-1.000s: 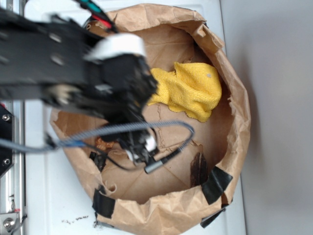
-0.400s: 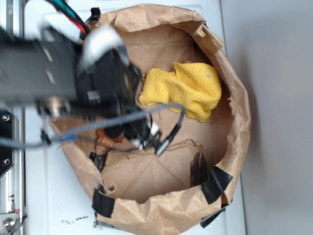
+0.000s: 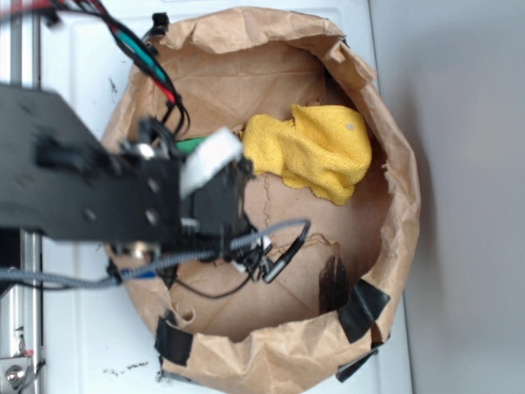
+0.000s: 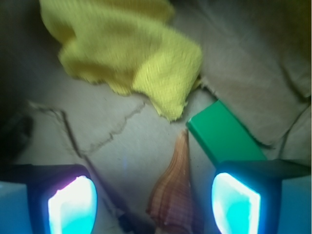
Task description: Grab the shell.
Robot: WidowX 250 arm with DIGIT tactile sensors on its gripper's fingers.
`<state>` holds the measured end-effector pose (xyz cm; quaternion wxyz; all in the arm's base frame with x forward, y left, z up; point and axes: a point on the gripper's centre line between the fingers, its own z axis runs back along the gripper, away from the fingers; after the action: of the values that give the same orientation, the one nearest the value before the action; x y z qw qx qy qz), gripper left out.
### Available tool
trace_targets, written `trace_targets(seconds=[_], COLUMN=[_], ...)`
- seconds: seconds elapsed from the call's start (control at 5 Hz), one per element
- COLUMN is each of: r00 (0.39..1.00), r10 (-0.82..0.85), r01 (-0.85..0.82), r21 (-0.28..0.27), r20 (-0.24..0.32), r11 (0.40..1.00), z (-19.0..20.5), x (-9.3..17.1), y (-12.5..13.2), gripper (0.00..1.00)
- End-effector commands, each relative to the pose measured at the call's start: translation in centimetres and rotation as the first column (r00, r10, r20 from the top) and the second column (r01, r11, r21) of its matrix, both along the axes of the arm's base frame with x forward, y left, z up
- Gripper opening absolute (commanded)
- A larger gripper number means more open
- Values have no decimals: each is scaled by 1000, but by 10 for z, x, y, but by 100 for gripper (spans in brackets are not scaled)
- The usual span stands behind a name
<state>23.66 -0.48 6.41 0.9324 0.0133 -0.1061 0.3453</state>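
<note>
White worktop (image 3: 78, 345) fills the exterior view, and on it we see a wide brown paper bag (image 3: 394, 148) with its rim rolled down into a shallow bowl, patched with black tape (image 3: 361, 308) along the lower edge. Inside the bag, toward the upper right, lies a crumpled yellow cloth (image 3: 316, 152). A black robot arm (image 3: 82, 189) reaches in from the left and covers much of the bag's left half, with grey and coloured cables looping off it. A sliver of a green block (image 3: 190, 145) shows just above the arm's white collar. We cannot see the shell from here; the arm hides that part of the bag floor, and we cannot make out the hand's fingers either.

From the wrist view we look down at the creased paper floor of the bag (image 4: 122, 141). The yellow cloth (image 4: 126, 53) lies across the top. The green block (image 4: 224, 134) lies flat at the right, one corner just beside the cloth's lower edge. The shell (image 4: 173, 195), orange-tan with pale stripes, lies on the paper with its pointed tail toward the cloth and close beside the block. The hand (image 4: 153, 204) is spread wide, its two glowing fingertips (image 4: 73, 202) standing on either side of the shell without touching it.
</note>
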Motion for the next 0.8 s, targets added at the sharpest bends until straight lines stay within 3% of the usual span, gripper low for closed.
trace_targets(seconds=[0.0,0.6], r00=[996,993], r10=[-82,-119], r01=[81,120], r21=[68,103], r20=[20,-17], r11=[994,987], z=[-19,-40], x=[-4,-17], y=[-11,7], gripper=[100,100])
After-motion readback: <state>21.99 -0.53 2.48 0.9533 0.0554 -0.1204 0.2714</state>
